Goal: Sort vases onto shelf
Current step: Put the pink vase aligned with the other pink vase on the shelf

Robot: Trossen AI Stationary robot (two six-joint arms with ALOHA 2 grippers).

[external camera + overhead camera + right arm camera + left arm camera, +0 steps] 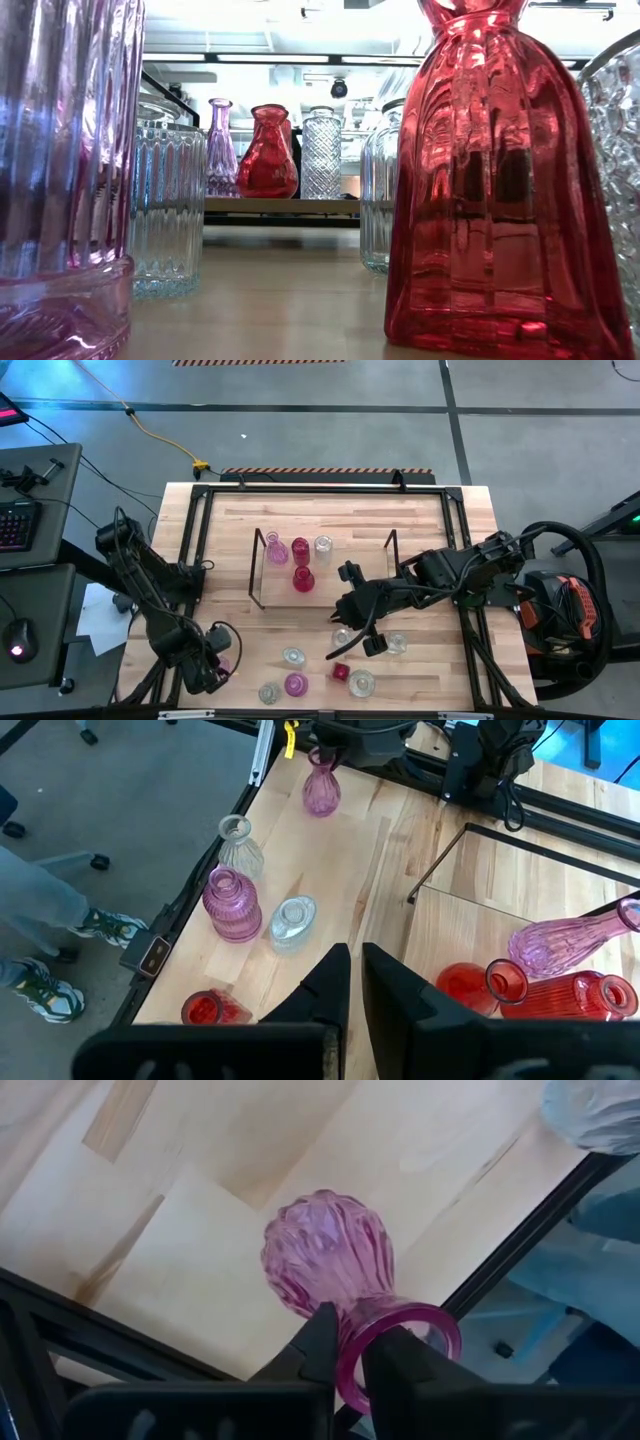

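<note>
Four small glass vases (300,560) stand on the low light-wood shelf with dark wire end frames (345,592) at centre frame. More glass vases (320,670) are scattered on the wooden tabletop (420,525) below it, toward the lower edge.

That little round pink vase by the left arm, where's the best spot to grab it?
Probably the narrow neck just under the flared rim, from above. The pink vase has a bulbous ribbed body that jaws might slip off; the left gripper pinches it by the wall of its rim instead.
</note>
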